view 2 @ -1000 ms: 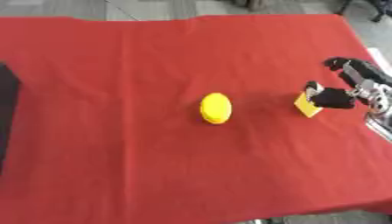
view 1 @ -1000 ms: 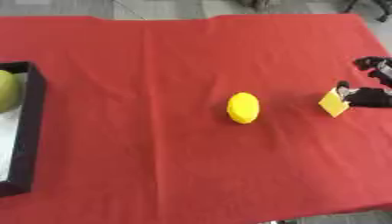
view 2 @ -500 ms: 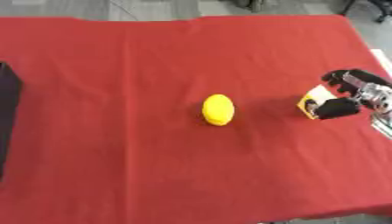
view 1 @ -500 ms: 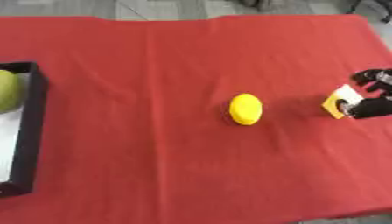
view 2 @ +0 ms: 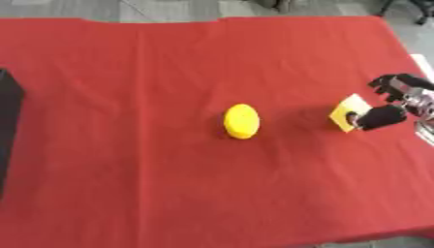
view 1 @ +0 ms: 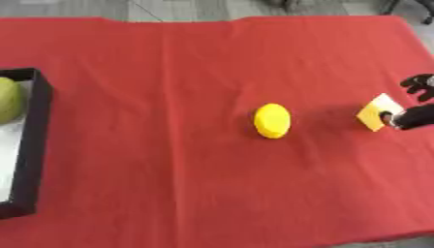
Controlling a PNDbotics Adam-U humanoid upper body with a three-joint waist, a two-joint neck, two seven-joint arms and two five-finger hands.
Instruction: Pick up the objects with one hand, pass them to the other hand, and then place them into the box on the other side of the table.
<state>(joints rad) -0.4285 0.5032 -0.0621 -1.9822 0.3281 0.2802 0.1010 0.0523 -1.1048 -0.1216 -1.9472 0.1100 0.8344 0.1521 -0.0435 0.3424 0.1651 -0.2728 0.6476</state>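
Note:
A yellow lemon-shaped object [view 2: 241, 121] lies near the middle of the red tablecloth. At the right side my right hand [view 2: 391, 102] is open, with only its lower finger at a small flat yellow block [view 2: 346, 112], which tilts up off the cloth. The black box [view 1: 32, 145] stands at the left edge with a white floor, and a green round fruit [view 1: 8, 99] sits in its far end. My left hand shows in neither view.
The red cloth [view 1: 169, 72] covers the whole table, with grey floor beyond its far edge. Wide bare cloth lies between the lemon-shaped object and the box.
My right hand has drawn toward the right edge and slightly nearer with its fingers open. The lemon-shaped object has stayed put.

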